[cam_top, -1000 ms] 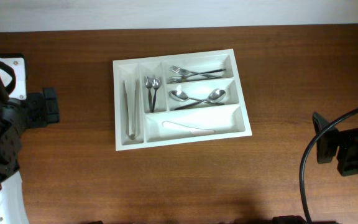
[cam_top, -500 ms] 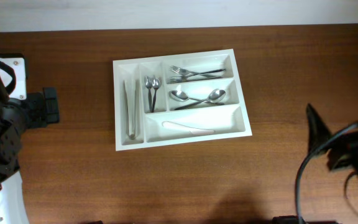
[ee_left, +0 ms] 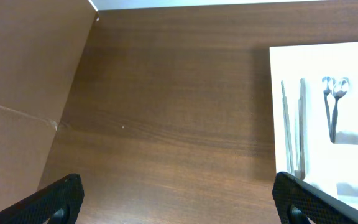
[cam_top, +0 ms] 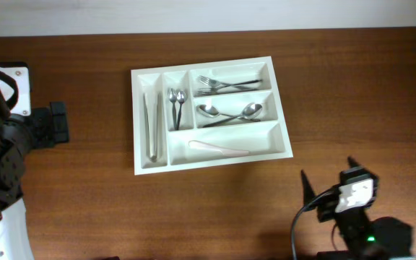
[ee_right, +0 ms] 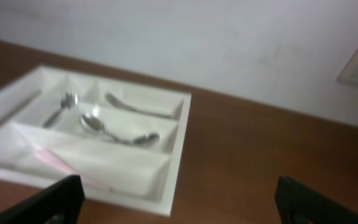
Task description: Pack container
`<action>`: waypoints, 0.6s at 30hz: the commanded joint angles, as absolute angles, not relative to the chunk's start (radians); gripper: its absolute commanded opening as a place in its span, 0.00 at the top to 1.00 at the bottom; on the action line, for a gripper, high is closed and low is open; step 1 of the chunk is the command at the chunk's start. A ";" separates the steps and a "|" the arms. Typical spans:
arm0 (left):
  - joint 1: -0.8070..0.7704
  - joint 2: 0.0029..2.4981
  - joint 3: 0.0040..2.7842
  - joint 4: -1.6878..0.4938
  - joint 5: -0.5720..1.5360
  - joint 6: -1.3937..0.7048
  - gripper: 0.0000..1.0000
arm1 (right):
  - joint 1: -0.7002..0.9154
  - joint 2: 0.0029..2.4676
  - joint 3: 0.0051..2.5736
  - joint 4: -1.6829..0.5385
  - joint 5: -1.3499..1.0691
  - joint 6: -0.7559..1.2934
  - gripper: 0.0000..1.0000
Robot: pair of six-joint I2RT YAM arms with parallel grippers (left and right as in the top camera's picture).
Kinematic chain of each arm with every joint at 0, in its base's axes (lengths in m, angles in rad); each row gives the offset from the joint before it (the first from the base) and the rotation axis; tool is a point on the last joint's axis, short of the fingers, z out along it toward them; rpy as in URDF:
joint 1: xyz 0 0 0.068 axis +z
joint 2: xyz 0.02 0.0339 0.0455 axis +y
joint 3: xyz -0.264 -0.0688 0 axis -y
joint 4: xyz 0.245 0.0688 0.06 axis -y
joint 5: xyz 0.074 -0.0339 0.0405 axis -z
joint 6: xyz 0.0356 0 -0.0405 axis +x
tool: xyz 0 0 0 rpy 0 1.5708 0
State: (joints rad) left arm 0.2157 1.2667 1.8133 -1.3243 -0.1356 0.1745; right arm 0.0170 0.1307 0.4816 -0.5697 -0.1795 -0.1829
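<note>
Swinging in off the far right edge, the right pincer (ee_right: 185, 202) now sits low at the near side of the table (cam_top: 85, 202); the left pincer (ee_left: 179, 202) hasn't budged. Both stand wide, nothing held.

The container (cam_top: 266, 139) lies ahead and to the left of the right pincer, and ahead-right of the left one. It holds tongs (cam_top: 151, 126), teaspoons (cam_top: 176, 105), forks (cam_top: 226, 83), spoons (cam_top: 230, 113) and a pale knife (cam_top: 219, 149).

I see no loose piece, so I'd call it packed, with a retreat in hand. To do that well, keep the right pincer high, clear of the tray's near corner, with no nudge to the rim.

The tabletop is dark wood grain. A pale wall (ee_right: 229, 37) stands beyond the right pincer, and a plain brown panel (ee_left: 17, 93) sits left of the left pincer.
</note>
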 commanded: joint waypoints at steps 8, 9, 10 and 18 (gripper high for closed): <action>0.221 1.264 1.813 -1.322 -0.139 0.162 0.01 | 0.026 0.005 0.202 -0.452 -0.187 -0.178 0.01; 0.221 1.264 1.813 -1.322 -0.139 0.162 0.01 | 0.026 0.005 0.196 -0.452 -0.187 -0.179 0.01; 0.221 1.264 1.813 -1.322 -0.139 0.162 0.01 | 0.026 0.005 0.192 -0.452 -0.186 -0.179 0.01; 0.221 1.264 1.813 -1.322 -0.139 0.162 0.01 | 0.026 0.005 0.146 -0.446 -0.121 -0.178 0.02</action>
State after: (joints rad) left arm 0.2157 1.2663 1.8137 -1.3243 -0.1356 0.1741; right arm 0.0170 0.0170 0.1749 -0.4572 -0.1551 -0.1833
